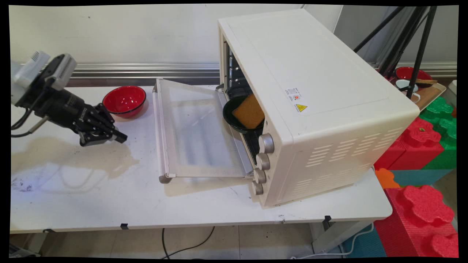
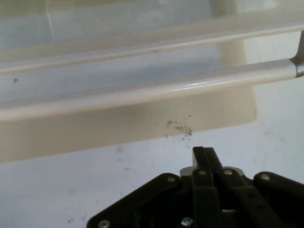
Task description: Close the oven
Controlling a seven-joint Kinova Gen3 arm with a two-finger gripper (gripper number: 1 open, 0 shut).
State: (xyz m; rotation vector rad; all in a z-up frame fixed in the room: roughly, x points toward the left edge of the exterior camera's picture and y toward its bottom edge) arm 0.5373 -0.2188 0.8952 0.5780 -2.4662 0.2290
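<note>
Right now the gripper (image 1: pixel 119 138), fingers pressed together and holding nothing, hovers at frame left over the table (image 1: pixel 109 197), near the open oven door (image 1: pixel 197 131). Risk: clipping the door handle (image 2: pixel 156 90) or red bowl (image 1: pixel 124 100). Green bowl (image 1: pixel 234 120) with sponge (image 1: pixel 249 111) sits in the oven (image 1: pixel 310 109) mouth.

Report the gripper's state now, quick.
Gripper: shut, fingers together, holding nothing; it hangs over the bare table beside the open oven door's handle.
</note>
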